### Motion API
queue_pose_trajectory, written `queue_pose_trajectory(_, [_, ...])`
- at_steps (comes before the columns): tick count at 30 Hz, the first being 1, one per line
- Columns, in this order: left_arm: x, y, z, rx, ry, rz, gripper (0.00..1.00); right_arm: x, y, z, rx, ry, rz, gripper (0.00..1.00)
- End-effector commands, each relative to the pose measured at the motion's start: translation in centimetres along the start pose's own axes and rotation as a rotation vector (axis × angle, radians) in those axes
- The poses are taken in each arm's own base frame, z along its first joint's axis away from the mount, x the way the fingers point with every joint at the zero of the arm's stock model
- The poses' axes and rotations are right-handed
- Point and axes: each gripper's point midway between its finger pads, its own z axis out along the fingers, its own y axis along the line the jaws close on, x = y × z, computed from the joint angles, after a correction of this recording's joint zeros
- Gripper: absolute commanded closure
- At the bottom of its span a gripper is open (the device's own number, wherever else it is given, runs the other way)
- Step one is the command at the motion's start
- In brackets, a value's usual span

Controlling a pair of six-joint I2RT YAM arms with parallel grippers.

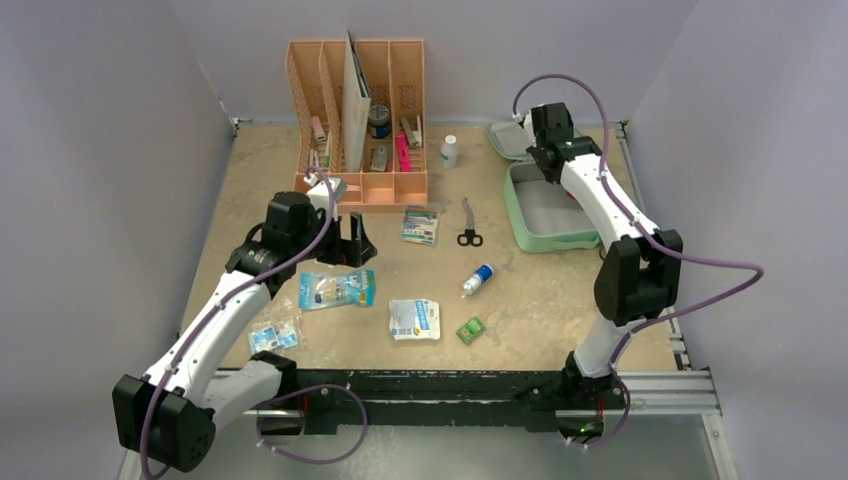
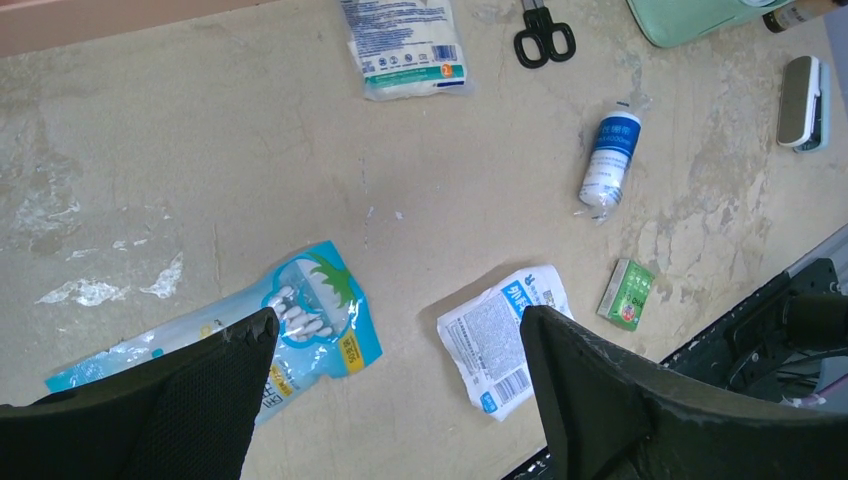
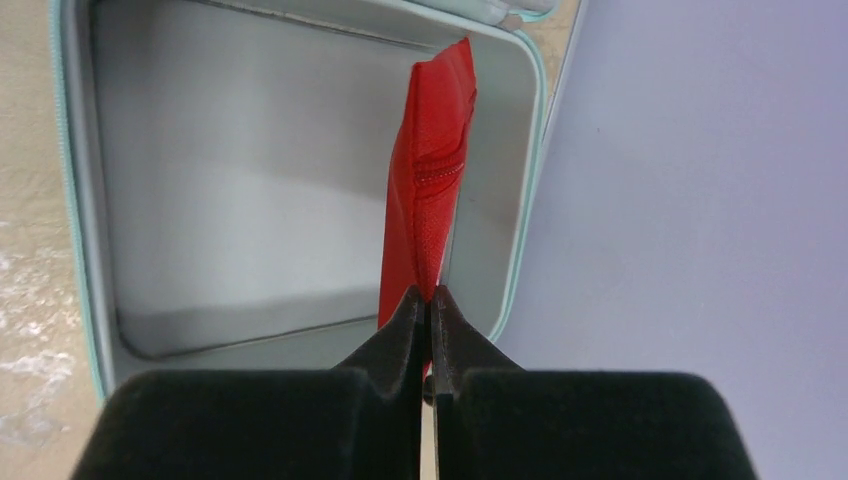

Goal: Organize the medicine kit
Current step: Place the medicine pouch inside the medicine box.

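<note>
Medicine kit (image 1: 545, 212): one, lid open, far right of table (image 1: 560, 300).
Red pouch (image 3: 430, 190): one, pinched edge-on over the kit's tray by right gripper (image 3: 428, 300) (jaws tight).
Left gripper (image 2: 397, 322): spread wide, empty, above loose stock: four packets (image 1: 337, 289), two bottles (image 1: 479, 278), one scissors (image 1: 469, 228), one green box (image 1: 470, 330).

Red pouch (image 3: 428, 200) base hidden behind right hand (image 3: 428, 300) — scissors (image 2: 544, 28) blades cut off at edge

A peach organizer (image 1: 408, 70) stands at the desk's (image 1: 540, 300) far edge, with a white bottle (image 1: 450, 151) beside it. Nearer lie scissors (image 1: 469, 225), a blue-white tube (image 1: 479, 279), a green box (image 1: 470, 330), a swab bag (image 1: 337, 289) and a white packet (image 1: 415, 319). A red pouch (image 3: 430, 190) hangs edge-on.
</note>
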Motion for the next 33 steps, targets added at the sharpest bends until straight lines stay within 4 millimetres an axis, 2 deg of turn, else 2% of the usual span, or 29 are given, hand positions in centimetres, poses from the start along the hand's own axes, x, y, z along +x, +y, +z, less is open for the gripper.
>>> queue_pose_trajectory(1, [-1.0, -0.1, -0.4, 0.002, -0.052, 0.038, 0.11, -0.9, -0.1, 2.1, 0.06, -0.062, -0.05, 1.0])
queue_pose_trajectory(5, [-1.0, 0.6, -0.6, -0.039, -0.056, 0.041, 0.1, 0.5, -0.5, 3.8, 0.16, -0.02, -0.093, 1.0])
queue_pose_trajectory(9, [-1.1, 0.6, -0.8, -0.042, -0.065, 0.048, 0.1, 1.2, -1.0, 4.4, 0.223, 0.017, -0.113, 1.0])
queue_pose_trajectory(13, [-1.0, 0.5, -0.7, -0.036, -0.06, 0.048, 0.1, 1.5, -0.5, 5.1, 0.221, 0.027, -0.1, 1.0])
queue_pose_trajectory(20, [-0.8, 0.7, -0.9, -0.044, -0.06, 0.052, 0.1, 1.9, 1.7, 7.0, 0.156, 0.04, -0.07, 0.99])
queue_pose_trajectory(23, [-0.8, 0.7, -0.8, -0.044, -0.058, 0.052, 0.1, 2.2, 2.4, 7.3, 0.129, 0.058, -0.033, 0.89])
queue_pose_trajectory(28, [-0.5, 0.6, -0.8, -0.035, -0.049, 0.066, 0.1, 2.2, 3.3, 6.1, 0.066, 0.071, 0.041, 0.68])
queue_pose_trajectory(33, [-0.4, 0.8, -0.8, -0.044, -0.051, 0.073, 0.1, 2.5, 3.9, 4.8, 0.005, 0.092, 0.086, 0.59])
